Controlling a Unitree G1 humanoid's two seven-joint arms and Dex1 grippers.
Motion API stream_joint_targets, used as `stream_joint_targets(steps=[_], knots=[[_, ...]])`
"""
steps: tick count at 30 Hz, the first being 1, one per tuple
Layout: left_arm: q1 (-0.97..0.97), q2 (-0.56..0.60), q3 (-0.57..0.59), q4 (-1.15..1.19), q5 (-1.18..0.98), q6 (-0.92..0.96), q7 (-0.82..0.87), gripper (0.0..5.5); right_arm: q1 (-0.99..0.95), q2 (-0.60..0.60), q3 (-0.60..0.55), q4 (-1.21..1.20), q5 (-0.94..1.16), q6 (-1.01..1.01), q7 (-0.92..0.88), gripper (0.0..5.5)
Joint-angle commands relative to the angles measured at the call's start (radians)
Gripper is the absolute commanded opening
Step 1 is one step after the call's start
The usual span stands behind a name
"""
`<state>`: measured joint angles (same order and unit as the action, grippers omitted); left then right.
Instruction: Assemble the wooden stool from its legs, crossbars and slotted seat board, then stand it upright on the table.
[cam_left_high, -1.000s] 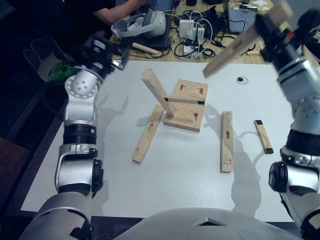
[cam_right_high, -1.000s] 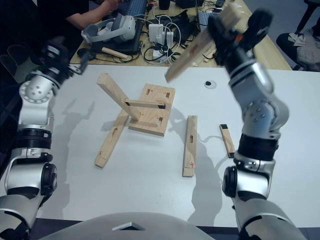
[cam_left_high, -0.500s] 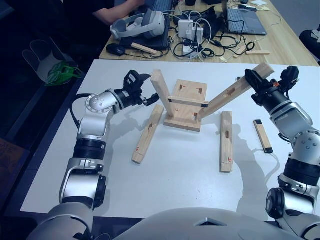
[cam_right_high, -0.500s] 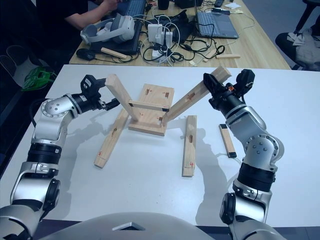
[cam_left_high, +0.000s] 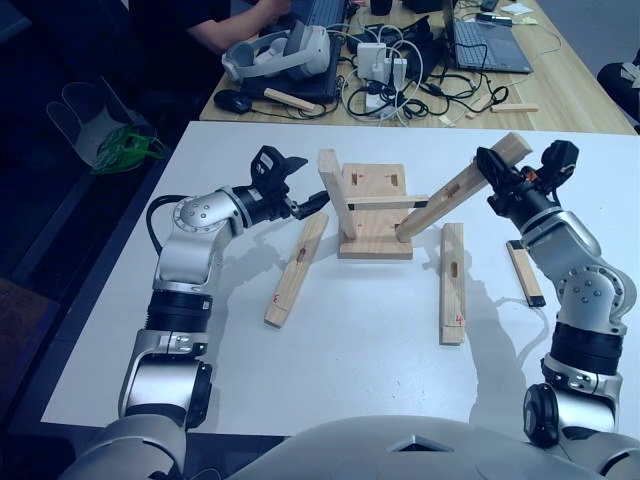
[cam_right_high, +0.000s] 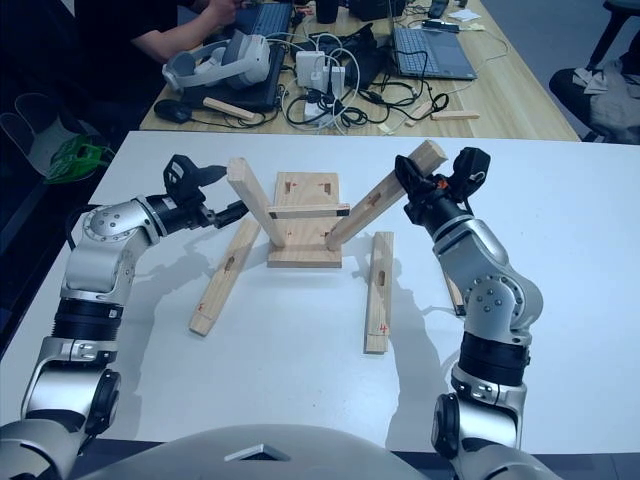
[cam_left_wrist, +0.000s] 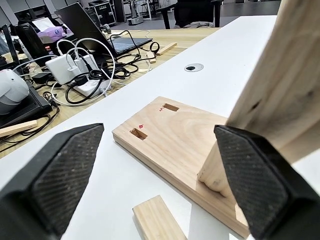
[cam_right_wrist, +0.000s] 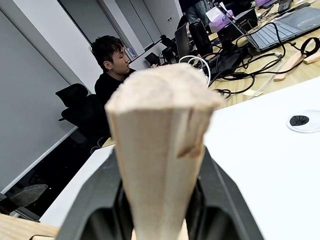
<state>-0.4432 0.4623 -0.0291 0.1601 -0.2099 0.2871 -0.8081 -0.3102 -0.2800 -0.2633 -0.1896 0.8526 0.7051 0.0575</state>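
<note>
The right gripper (cam_left_high: 503, 168) is clamped tight on the upper end of the slanted pale wooden leg (cam_left_high: 450, 195). From those jaws the leg runs down and away to the flat, pale wooden slotted seat board (cam_left_high: 378, 232), meeting it at the right-hand corner nearest the robot. I cannot tell whether its foot is inside a slot.

The left gripper (cam_left_high: 302, 183) has its jaws spread wide and holds nothing. The upright pale wooden leg (cam_left_high: 333, 190) stands just beyond its fingertips, close to one pad (cam_left_wrist: 260, 190). A thin wooden crossbar (cam_left_high: 385, 203) runs from that leg towards the slanted one.

The step looks like seating the slanted leg. To do it well, the right arm should tip the leg steeper, so that it lines up with its slot before being pushed straight along its own length. The crossbar's free end also has to meet the leg's mortise. The left jaws would best close on the upright leg first, so the board cannot slide on the white table (cam_left_high: 350, 340).

Two loose wooden legs (cam_left_high: 297, 270) (cam_left_high: 452, 285) and a short black-tipped wooden bar (cam_left_high: 525, 272) lie nearer the robot than either pair of jaws.
</note>
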Motion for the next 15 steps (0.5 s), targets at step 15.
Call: stream_joint_targets(steps=[15], knots=[[-0.032,-0.087,0.097,0.015,-0.051,-0.058,0.183,4.07,-0.099,0.052,-0.039,0.15,-0.085,0.216,-0.24,1.0]])
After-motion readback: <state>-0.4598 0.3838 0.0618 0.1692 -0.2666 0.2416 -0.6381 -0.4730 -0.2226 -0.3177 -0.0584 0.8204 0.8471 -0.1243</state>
